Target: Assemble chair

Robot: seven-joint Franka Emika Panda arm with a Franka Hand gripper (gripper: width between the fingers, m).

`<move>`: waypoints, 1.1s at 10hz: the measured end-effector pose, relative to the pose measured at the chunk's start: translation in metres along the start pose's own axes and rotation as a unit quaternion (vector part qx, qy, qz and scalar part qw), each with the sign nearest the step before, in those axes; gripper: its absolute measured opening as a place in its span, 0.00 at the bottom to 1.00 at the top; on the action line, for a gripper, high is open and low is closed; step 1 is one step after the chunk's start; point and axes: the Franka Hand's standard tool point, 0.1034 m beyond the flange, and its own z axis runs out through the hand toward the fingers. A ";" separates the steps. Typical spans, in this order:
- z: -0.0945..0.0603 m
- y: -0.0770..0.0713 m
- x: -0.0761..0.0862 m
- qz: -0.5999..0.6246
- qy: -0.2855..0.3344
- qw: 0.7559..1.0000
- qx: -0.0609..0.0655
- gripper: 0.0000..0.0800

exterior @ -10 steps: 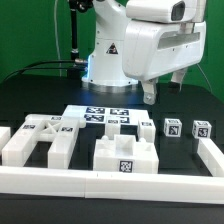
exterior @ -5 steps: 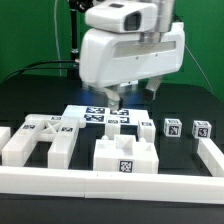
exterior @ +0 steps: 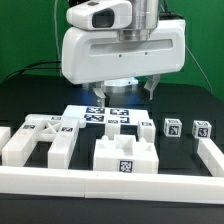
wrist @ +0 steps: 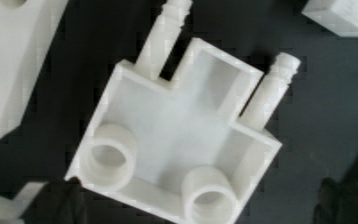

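Arm low, wrist pointing straight down. Tool hovers over tabletop, fingers spread, holding nothing. White pegged chair part directly beneath.

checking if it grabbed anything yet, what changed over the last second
The arm swung toward the exterior view's left, carrying the gripper from the right side to roughly above the white pegged part. Its jaws stand apart, and nothing was picked up or released. The tagged white block, the frame piece and the small tagged cubes stayed put.
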 end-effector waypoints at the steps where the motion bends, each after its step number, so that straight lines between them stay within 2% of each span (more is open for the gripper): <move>1: 0.004 0.010 0.001 0.064 -0.002 0.998 -0.001 0.81; 3: 0.014 0.018 0.007 0.138 0.001 0.990 -0.003 0.81; 5: 0.035 0.021 0.012 0.186 0.015 0.983 -0.003 0.81; 10: 0.075 0.025 0.014 0.171 0.031 0.985 -0.010 0.81; 11: 0.079 0.021 0.016 0.170 0.040 0.985 -0.013 0.81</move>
